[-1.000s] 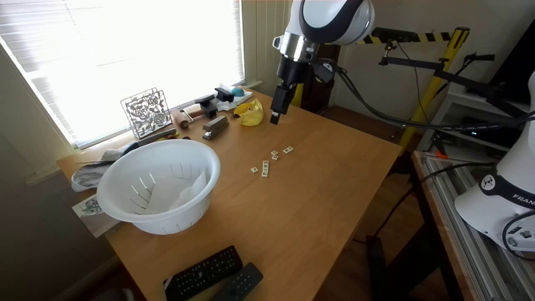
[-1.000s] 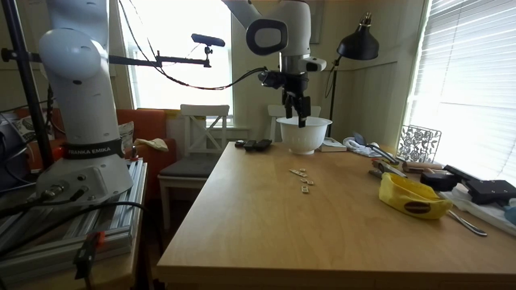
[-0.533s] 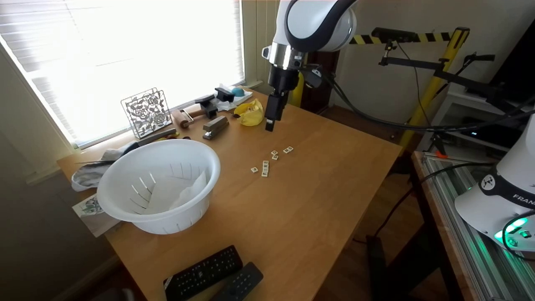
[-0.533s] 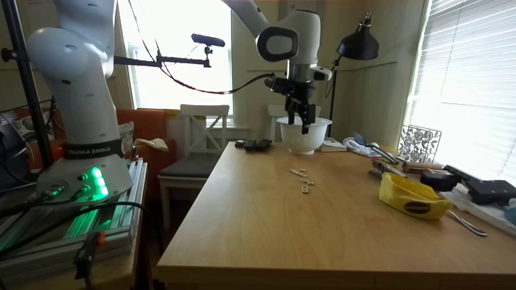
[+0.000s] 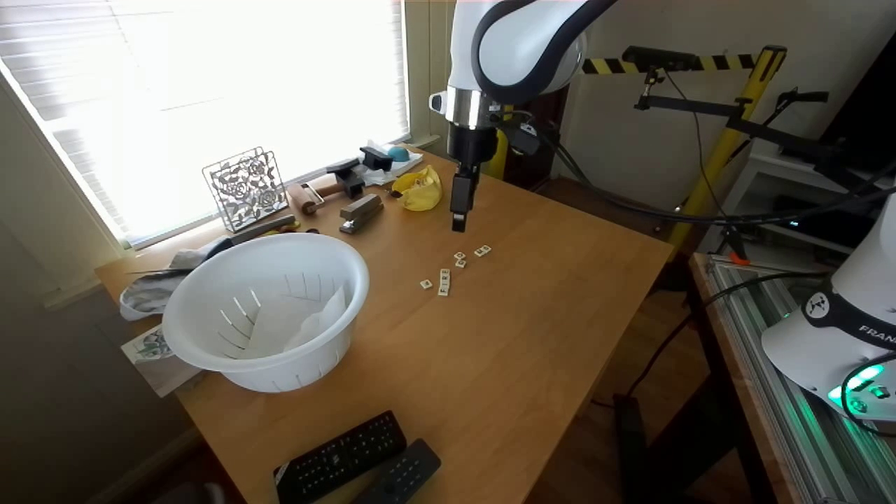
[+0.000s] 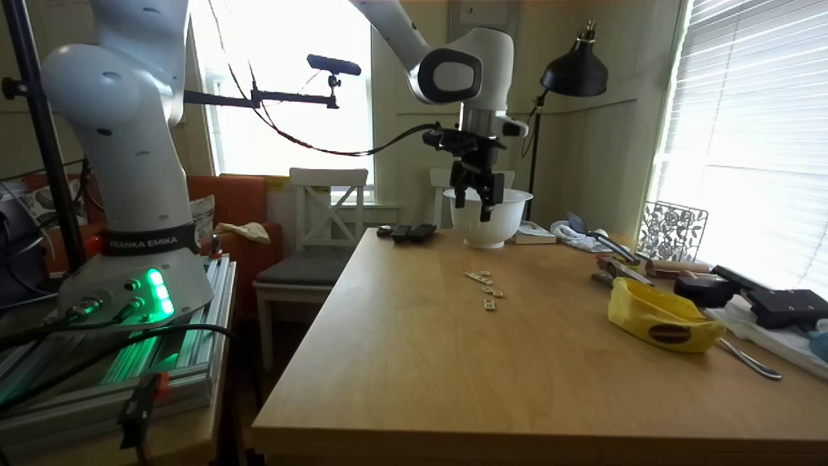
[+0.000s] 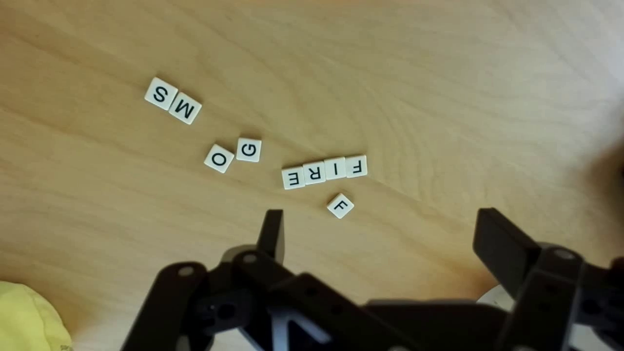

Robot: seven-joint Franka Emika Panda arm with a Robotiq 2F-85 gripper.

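My gripper (image 7: pixel 381 211) stands open in the wrist view, its two black fingers wide apart and nothing between them. It hangs above the wooden table (image 5: pixel 518 336), near several white letter tiles, touching none. Closest to the fingertips lies a single F tile (image 7: pixel 340 205). Just beyond it, a joined row of tiles (image 7: pixel 314 172) spells FIRE. Further left are a G tile (image 7: pixel 249 149), an O tile (image 7: pixel 219 158), and an M tile (image 7: pixel 185 108) against an S tile (image 7: pixel 161 93). In both exterior views the gripper (image 5: pixel 458 224) is pointed downward over the table.
A large white bowl (image 5: pixel 301 374) holds white paper or cloth. Dark remotes (image 5: pixel 343 455) lie near an edge. By the window are a yellow pouch (image 6: pixel 663 317), a stapler (image 5: pixel 361 212), a metal rose-pattern holder (image 5: pixel 246 187) and black tools (image 5: pixel 346 176).
The arm has come down, bringing the gripper lower over the table, with a small sideways shift. Green lights now glow on the robot base. Tiles and bowl have stayed put.
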